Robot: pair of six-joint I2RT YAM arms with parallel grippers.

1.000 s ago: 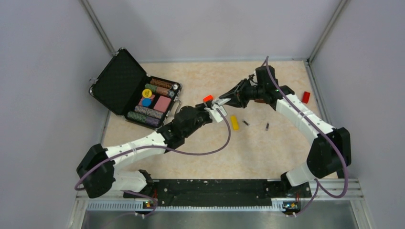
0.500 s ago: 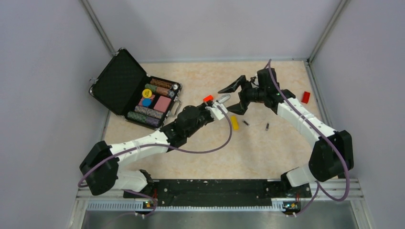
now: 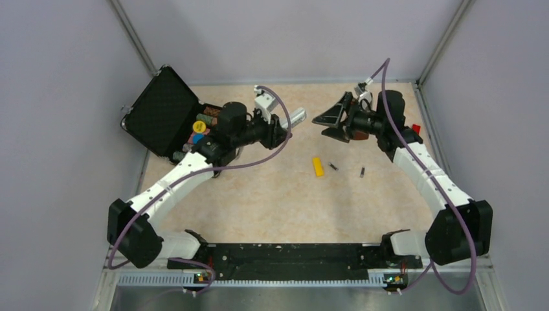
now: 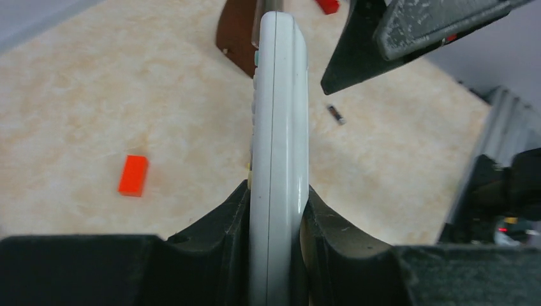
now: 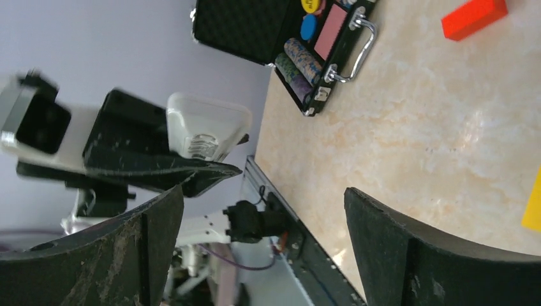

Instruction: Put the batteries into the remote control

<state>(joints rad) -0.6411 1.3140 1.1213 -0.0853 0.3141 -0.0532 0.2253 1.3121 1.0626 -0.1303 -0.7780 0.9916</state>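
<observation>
The remote control [image 4: 279,127], a slim white bar seen edge-on, is clamped between the fingers of my left gripper [image 4: 279,191]. In the top view that gripper [image 3: 285,126] holds the remote control [image 3: 295,117] raised over the table's far middle, its free end pointing right. My right gripper [image 3: 322,127] faces it from a short gap, jaws wide apart and empty. In the right wrist view the remote control's end [image 5: 207,131] lies beyond the open right gripper [image 5: 261,210]. Two batteries [image 3: 333,166] [image 3: 362,172] lie on the table, and one battery [image 4: 335,114] shows in the left wrist view.
A yellow block [image 3: 317,166] lies beside the batteries. An open black case [image 3: 169,110] of poker chips stands at the far left. One red block [image 4: 133,174] lies under the left arm, another red block [image 3: 415,128] near the right wall behind the right arm.
My right gripper let go of the remote, opened wide and drew back to the right. My left arm rose a little and turned its gripper, carrying the remote.
</observation>
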